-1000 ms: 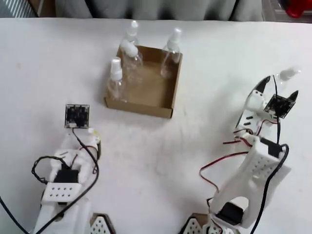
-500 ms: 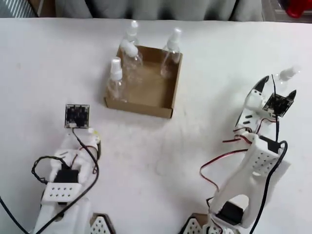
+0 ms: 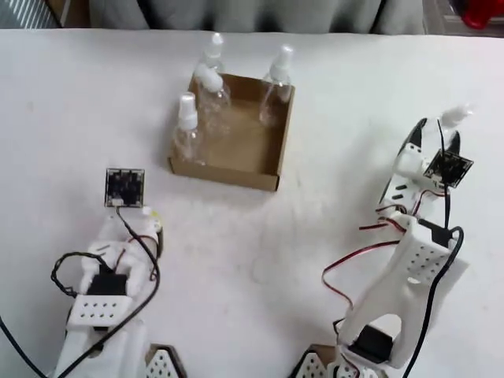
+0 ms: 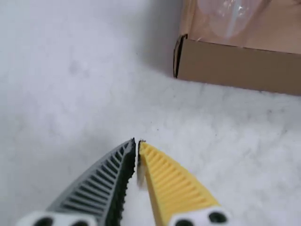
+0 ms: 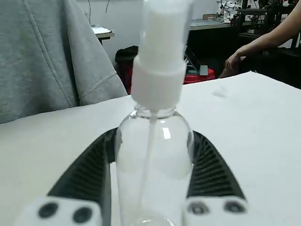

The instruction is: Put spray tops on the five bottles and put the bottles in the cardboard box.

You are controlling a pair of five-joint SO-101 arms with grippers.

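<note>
clear bottle with a white spray top, far off to the right of the cardboard box, right claw clamped on its sides, four more bottles standing in the box, left claw pressed together near the box's front corner, white surface

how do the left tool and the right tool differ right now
The left tool is shut with nothing in it; the right tool is closed around a capped bottle. The left tool has one grey and one yellow finger; the right tool's are both black. Both have ribbed fingers on white bases.
</note>
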